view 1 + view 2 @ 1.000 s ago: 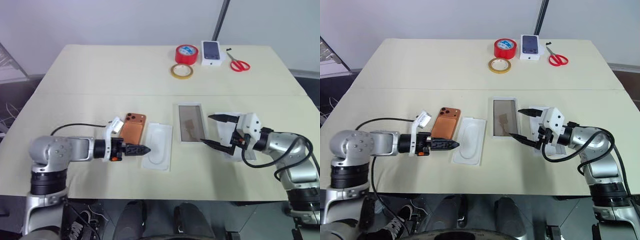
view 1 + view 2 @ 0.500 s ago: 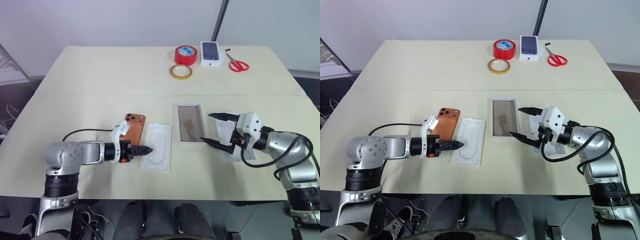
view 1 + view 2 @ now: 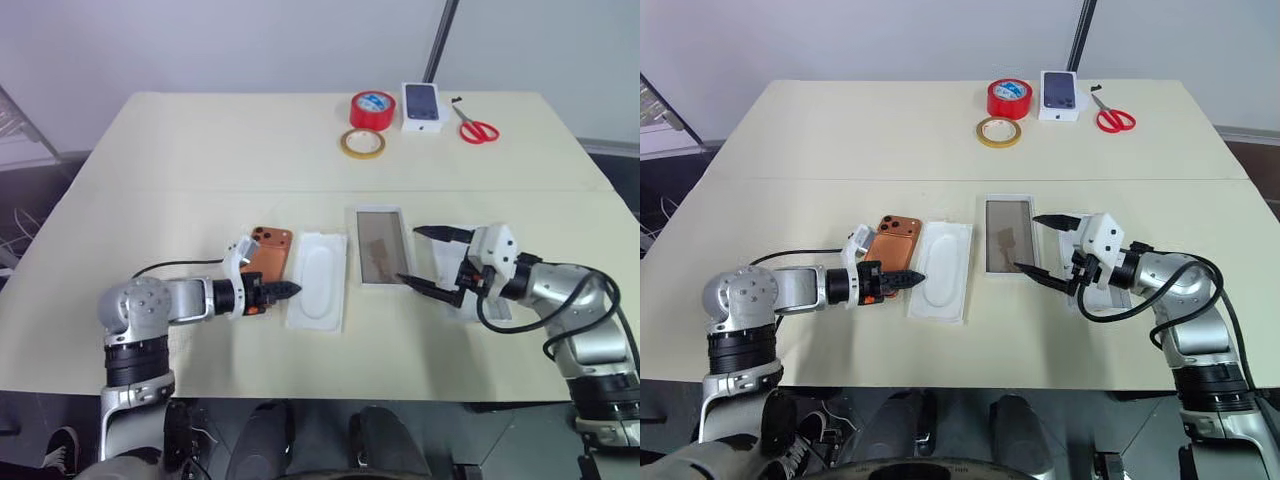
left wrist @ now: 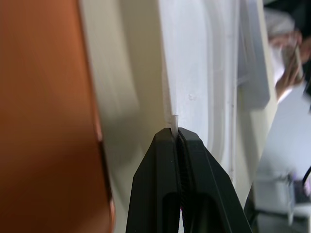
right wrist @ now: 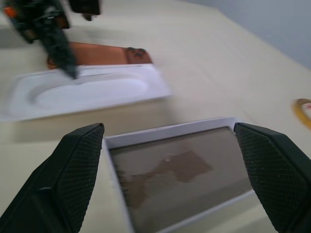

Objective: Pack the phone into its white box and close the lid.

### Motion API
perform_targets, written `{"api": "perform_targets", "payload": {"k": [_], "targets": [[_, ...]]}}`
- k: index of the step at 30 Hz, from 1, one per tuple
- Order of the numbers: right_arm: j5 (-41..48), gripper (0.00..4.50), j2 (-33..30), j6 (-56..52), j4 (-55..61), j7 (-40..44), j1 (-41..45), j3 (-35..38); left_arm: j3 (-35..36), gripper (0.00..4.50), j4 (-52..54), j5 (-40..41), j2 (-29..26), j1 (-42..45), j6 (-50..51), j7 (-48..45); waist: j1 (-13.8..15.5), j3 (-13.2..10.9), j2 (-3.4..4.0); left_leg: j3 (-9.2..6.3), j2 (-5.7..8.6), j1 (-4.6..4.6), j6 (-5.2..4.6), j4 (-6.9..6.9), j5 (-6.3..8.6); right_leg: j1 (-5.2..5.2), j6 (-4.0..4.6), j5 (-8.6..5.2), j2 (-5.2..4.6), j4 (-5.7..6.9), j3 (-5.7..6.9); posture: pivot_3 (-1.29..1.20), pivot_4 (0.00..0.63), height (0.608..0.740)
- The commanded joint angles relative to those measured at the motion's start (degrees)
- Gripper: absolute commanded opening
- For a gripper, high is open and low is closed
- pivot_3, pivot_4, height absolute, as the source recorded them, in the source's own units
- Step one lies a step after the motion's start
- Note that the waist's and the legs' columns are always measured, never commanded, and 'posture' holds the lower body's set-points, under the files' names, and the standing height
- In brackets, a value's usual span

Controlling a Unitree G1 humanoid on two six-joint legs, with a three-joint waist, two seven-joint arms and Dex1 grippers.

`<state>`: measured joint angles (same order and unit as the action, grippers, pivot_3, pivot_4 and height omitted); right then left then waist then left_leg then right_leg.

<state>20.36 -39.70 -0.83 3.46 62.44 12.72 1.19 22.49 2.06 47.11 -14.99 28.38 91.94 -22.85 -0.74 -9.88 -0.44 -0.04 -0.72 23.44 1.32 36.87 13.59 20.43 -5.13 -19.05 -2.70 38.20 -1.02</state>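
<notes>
- The phone (image 3: 267, 257) lies back-up on the table (image 3: 200, 150), its lenses at the far end; it is just beside the flat white insert (image 3: 319, 279) with the oval recess, on that insert's left.
- The white box (image 3: 378, 246) sits open to the right of the insert, brownish floor showing; the two are near each other but apart.
- The lid (image 3: 478, 290) lies further right, largely hidden behind the right arm.
- The left gripper (image 3: 292, 291) has its fingers pressed together on the insert's near-left rim; the left wrist view shows a thin white edge pinched at the tips.
- The right gripper (image 3: 424, 258) hovers at the box's right side, jaws spread wide, holding nothing.
- At the table's far edge: a red tape roll (image 3: 372, 108), a yellowish tape ring (image 3: 363, 143), a small white box with a dark phone picture (image 3: 423, 106), red-handled scissors (image 3: 476, 126).
</notes>
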Motion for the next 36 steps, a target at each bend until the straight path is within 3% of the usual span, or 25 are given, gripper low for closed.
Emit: {"api": "perform_targets", "payload": {"k": [1,6,9,16,20,29,32,36], "targets": [[-1.71,4.50,0.61,0.96,2.42,1.99,0.73,-3.84,3.54,0.04,0.35,1.15,0.18,2.31,0.56,1.40,-0.01,-0.06,-0.09,0.00,0.00,0.01,0.00,-0.01,0.00,0.01,-0.01,0.00,0.00,0.00,0.00,0.00,0.150,0.740],[-8.38,4.50,1.01,0.85,-5.58,1.82,6.28,-9.51,2.97,0.04,1.81,0.52,0.24,2.78,-1.77,1.29,-0.01,-0.09,-0.14,0.01,0.01,0.03,0.06,0.01,-0.02,0.01,-0.02,0.01,-0.02,-0.02,0.00,0.00,0.150,0.740],[-12.01,3.72,1.36,3.39,-11.51,1.93,9.68,-11.66,3.21,0.00,2.55,0.11,0.47,3.44,-2.15,2.35,0.13,-0.10,-0.15,0.00,0.02,0.03,0.10,0.00,-0.04,0.02,-0.01,0.01,-0.02,-0.02,0.02,0.00,0.150,0.740],[-13.66,0.09,1.98,6.70,-15.24,4.01,11.08,-13.10,6.38,0.00,3.14,-0.04,1.59,4.77,-2.45,5.35,0.00,-0.12,-0.18,-0.01,0.02,0.06,0.14,-0.01,-0.06,0.04,-0.02,0.01,-0.02,-0.04,0.03,0.00,0.150,0.740],[-14.81,0.09,2.55,6.80,-13.08,3.77,11.41,-14.35,8.65,0.00,3.12,0.58,2.99,6.20,-2.05,6.92,0.01,-0.13,-0.20,-0.03,0.01,0.07,0.15,0.00,-0.06,0.04,-0.02,0.01,-0.02,-0.04,0.04,0.00,0.150,0.740],[-14.17,0.09,10.77,-0.26,-5.70,-1.08,11.71,-16.64,11.54,0.00,2.34,-0.02,7.95,11.29,-2.11,11.06,0.00,-0.15,-0.23,-0.05,0.02,0.07,0.50,-0.02,-0.24,0.04,-0.04,0.02,0.00,-0.04,0.06,0.00,0.150,0.740],[-10.58,0.93,11.76,-4.20,-3.05,0.73,10.94,-16.27,8.59,0.00,2.22,-1.07,8.10,10.35,-3.22,11.17,0.07,-0.15,-0.24,-0.05,0.02,0.07,0.54,-0.03,-0.26,0.05,-0.04,0.02,0.00,-0.04,0.06,0.00,0.150,0.740],[-9.92,2.91,8.25,-5.39,2.01,1.53,8.82,-14.49,5.44,0.00,2.79,-1.86,8.87,8.79,-4.68,11.11,0.24,-0.15,-0.24,-0.05,0.04,0.08,0.55,-0.03,-0.25,0.04,-0.04,0.02,-0.01,-0.04,0.06,0.00,0.150,0.740]]}}
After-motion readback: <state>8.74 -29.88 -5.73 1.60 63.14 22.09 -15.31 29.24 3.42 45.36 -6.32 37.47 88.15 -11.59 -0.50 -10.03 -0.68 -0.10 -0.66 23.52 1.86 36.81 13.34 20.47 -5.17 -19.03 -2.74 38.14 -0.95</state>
